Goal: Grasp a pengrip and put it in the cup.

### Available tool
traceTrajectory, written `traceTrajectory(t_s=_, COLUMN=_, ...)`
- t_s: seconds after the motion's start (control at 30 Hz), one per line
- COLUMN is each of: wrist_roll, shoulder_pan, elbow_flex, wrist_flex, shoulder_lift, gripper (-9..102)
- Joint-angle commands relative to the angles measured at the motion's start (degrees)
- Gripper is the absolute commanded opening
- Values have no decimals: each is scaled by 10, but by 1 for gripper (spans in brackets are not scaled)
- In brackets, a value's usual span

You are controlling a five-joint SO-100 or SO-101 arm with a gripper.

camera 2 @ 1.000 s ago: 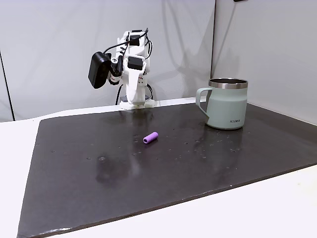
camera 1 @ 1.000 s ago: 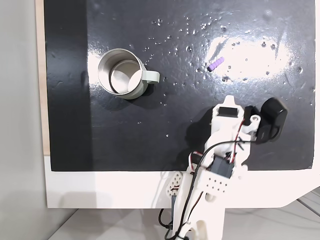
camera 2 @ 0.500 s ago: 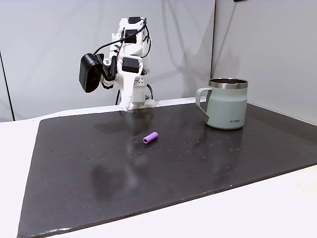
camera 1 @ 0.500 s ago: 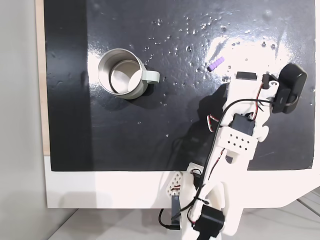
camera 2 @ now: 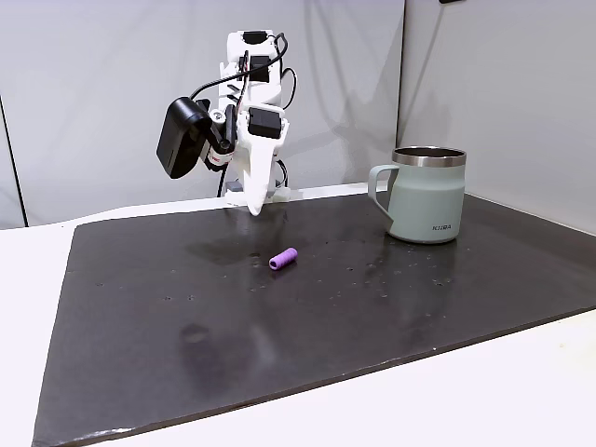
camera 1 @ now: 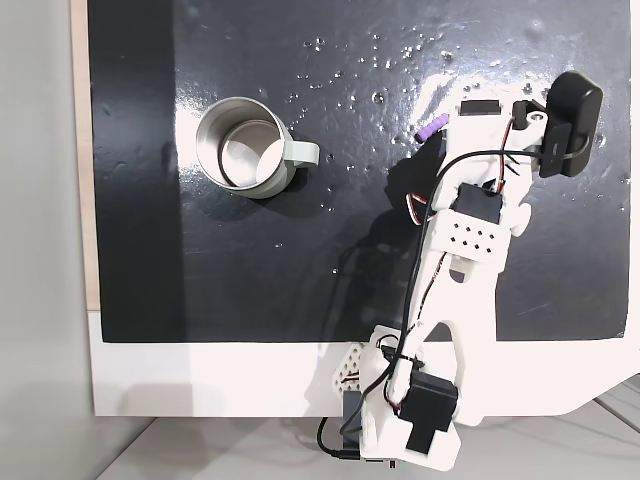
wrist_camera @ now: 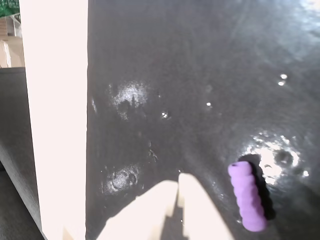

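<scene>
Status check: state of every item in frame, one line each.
pengrip: lying on its side on the mat, not grasped
cup: upright, nothing visible inside
end effector: fingertips together, above the mat beside the pengrip
black mat: flat, speckled with glare

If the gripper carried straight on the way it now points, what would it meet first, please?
Probably the bare black mat: the gripper points down, with the pengrip lying off to the right in the wrist view.
</scene>
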Motion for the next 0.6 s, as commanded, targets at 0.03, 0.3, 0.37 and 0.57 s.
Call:
traceTrajectory(t_s=0.03, wrist_roll=-20, shoulder_pan=-16, elbow_flex=-41, wrist_flex=-35, shoulder_lift=-5, gripper=0)
traceTrajectory(t_s=0.3, wrist_roll=-32, shoulder_pan=-29, elbow_flex=-43, wrist_flex=-61, shoulder_lift=-38, gripper=0)
traceTrajectory(t_s=0.37, wrist_roll=-30, shoulder_pan=-31, elbow_flex=-44, wrist_flex=-61, shoulder_lift=-44, gripper=0)
traceTrajectory(t_s=0.57, wrist_roll=-4, shoulder_pan=-33, elbow_flex=-51, wrist_flex=-36, shoulder_lift=-58, gripper=0)
